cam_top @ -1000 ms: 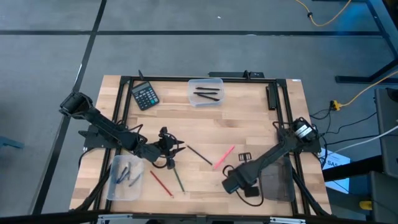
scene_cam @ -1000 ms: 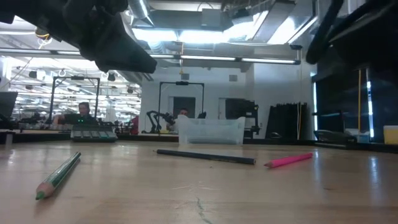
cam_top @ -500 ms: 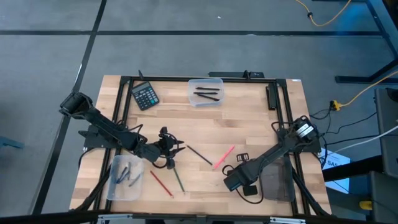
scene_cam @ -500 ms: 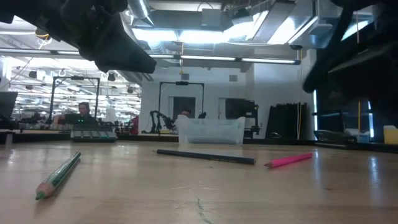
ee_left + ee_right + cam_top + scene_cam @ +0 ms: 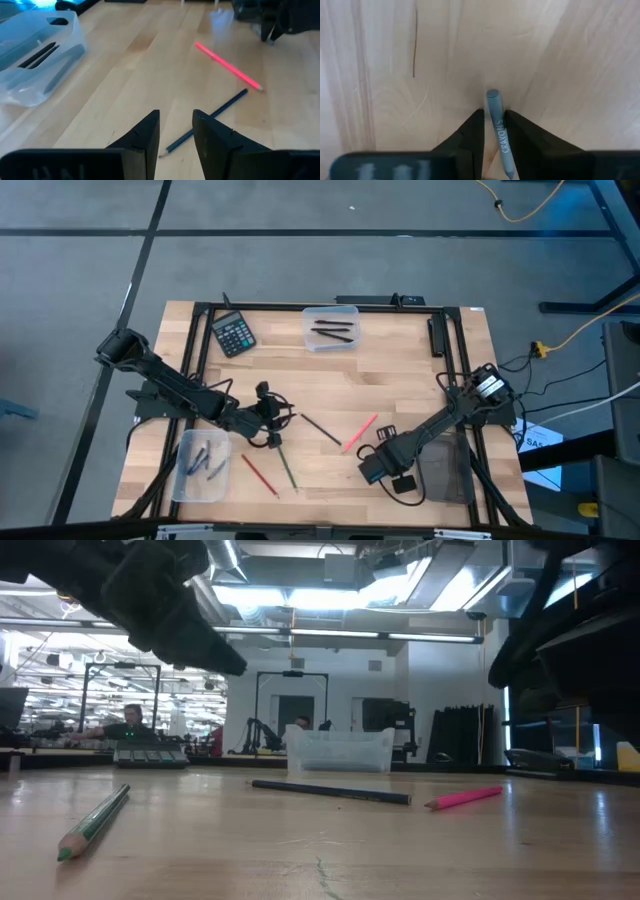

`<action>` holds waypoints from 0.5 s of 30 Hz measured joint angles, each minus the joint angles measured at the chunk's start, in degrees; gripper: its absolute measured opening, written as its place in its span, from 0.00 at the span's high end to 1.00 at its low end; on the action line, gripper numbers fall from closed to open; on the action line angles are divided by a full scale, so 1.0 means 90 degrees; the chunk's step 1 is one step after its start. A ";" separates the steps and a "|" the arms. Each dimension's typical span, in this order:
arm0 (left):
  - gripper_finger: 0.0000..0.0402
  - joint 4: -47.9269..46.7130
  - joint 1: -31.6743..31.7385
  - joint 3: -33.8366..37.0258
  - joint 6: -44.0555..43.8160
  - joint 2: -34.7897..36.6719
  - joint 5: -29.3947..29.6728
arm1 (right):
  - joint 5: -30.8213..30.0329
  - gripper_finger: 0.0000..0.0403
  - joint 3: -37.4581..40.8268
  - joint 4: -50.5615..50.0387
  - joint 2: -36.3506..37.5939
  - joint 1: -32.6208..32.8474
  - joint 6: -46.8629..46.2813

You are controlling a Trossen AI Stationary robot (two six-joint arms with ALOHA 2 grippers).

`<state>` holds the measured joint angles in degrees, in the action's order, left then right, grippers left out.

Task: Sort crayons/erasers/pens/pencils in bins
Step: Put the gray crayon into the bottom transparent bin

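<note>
My right gripper (image 5: pixel 494 114) points down at the near right of the table (image 5: pixel 400 370), part open around a grey-blue crayon (image 5: pixel 498 131). My left gripper (image 5: pixel 176 116) hovers open at the left centre, with nothing between its fingers. Beyond it a dark pencil (image 5: pixel 210 119) and a pink pencil (image 5: pixel 227 65) lie flat on the wood. A red pencil (image 5: pixel 258 473) and a green pencil (image 5: pixel 287 468) lie near the front edge. The far clear bin (image 5: pixel 331 328) holds black pens. The near left clear bin (image 5: pixel 200 465) holds grey-blue crayons. My right gripper straddles the crayon's printed shaft (image 5: pixel 501 137) with its two fingers, coming from above and pointing down. The crayon is between the fingers and one end (image 5: pixel 492 95) sticks out past the fingertips. Whether that end touches the table, I cannot tell.
A black calculator (image 5: pixel 233 334) lies at the far left. A smoky dark bin (image 5: pixel 447 475) stands at the near right, beside my right arm. A black frame (image 5: pixel 320 307) runs along the table's edges. Bare wood lies in the middle and at the far right.
My right gripper has sunk toward the table at the near right and rolled a little. My left gripper has stayed in place and tipped slightly downward.
</note>
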<state>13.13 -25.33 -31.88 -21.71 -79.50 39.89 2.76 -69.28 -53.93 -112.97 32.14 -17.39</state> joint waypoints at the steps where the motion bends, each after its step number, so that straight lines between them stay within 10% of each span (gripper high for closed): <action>1: 0.73 -0.0071 0.0008 0.0000 -0.0005 0.0000 0.0003 | 0.0068 0.80 -0.0002 -0.0017 0.0005 -0.0053 -0.0002; 15: 0.73 0.0080 0.0001 0.0158 0.0283 0.0002 -0.0226 | 0.0263 0.91 -0.0005 0.0022 0.0034 -0.0175 -0.0010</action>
<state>13.85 -25.32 -30.46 -19.15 -79.48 37.85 5.13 -69.32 -53.74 -112.66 30.57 -17.47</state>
